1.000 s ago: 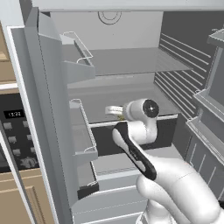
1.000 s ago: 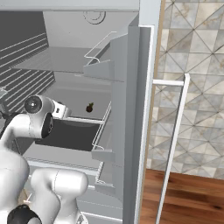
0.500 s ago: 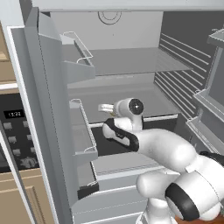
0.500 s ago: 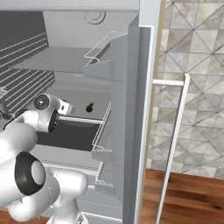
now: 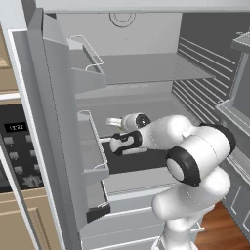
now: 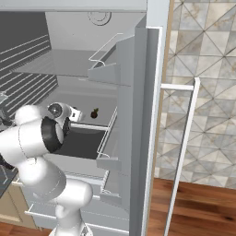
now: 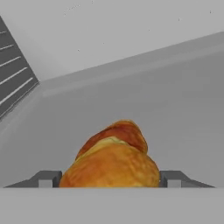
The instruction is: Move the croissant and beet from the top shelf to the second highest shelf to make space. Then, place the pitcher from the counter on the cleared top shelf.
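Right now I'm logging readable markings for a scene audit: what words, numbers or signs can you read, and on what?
Oven control panel, left of the open fridge: a small lit display shows digits, a clock time of about 13:22.
Panel buttons: markings too small to read.
Croissant, beet, fridge walls: no text.

fridge interior [image 5: 146, 29] grey | tile wall [image 6: 203, 55] | wood floor [image 6: 198, 207]

Flat, even rendered light; the fridge interior [image 5: 146, 73] looked dim grey, shadows faint, the croissant [image 7: 113, 162] slightly soft
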